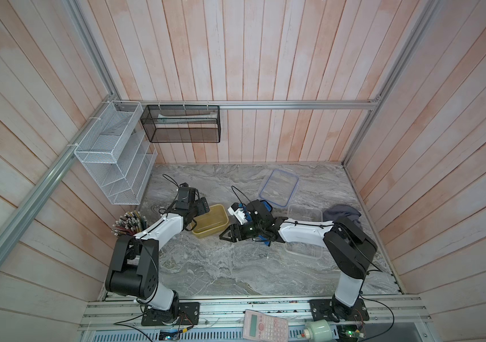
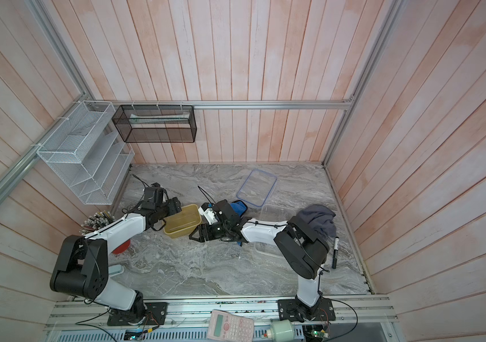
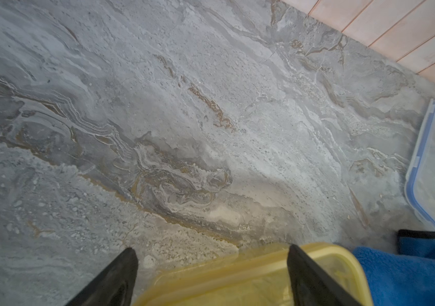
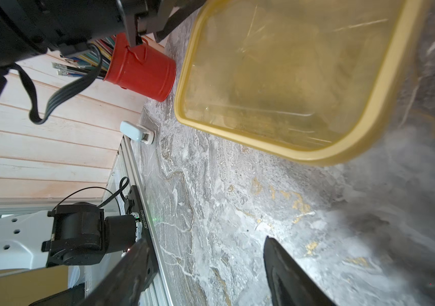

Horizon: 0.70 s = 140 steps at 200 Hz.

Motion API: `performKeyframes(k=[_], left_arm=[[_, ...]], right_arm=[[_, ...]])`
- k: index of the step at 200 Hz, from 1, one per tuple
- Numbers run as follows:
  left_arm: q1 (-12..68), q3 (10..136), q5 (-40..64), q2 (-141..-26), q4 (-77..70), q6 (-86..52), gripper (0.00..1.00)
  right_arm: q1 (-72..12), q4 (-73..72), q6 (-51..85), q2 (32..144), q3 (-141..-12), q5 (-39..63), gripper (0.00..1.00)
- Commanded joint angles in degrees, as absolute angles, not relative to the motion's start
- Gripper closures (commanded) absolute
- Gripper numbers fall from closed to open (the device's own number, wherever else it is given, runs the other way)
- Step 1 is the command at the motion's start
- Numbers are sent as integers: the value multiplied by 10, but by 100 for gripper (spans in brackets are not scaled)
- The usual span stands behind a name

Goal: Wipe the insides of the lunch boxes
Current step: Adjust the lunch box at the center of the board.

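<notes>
Marbled grey tabletop [image 1: 221, 272], boxed in by pink planks. Both lunch boxes sit open on it. The yellow box [image 1: 210, 220] is near the middle. The clear box [image 1: 305, 251] is off to the right, partly under my right arm, and its blue-rimmed lid [image 1: 278, 188] is parked toward the back wall, out of the wiping path.

My left gripper [image 3: 212, 249] has its jaws apart, straddling the yellow box's near end wall, one finger outside and one over the inside — set there, I reckon, to pin the box against skidding. My right gripper [image 4: 205, 239] hangs just beside the opposite end, jaws apart and empty. The blue cloth [image 2: 240, 207] lies under that wrist, right by the box — I'd want it in hand before wiping. The grey cloth [image 2: 318, 216] is heaped beside the clear box.
</notes>
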<state>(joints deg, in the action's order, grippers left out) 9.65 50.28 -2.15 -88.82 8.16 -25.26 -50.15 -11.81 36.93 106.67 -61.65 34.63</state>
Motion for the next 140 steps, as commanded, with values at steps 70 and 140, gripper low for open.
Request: performKeyframes(k=[70, 140], left_arm=[[96, 447, 28, -868, 70, -285, 25], [124, 400, 40, -810, 61, -337, 29]], right_arm=[[-477, -139, 396, 1139, -671, 327, 36], [-452, -103, 382, 1183, -748, 312, 37]])
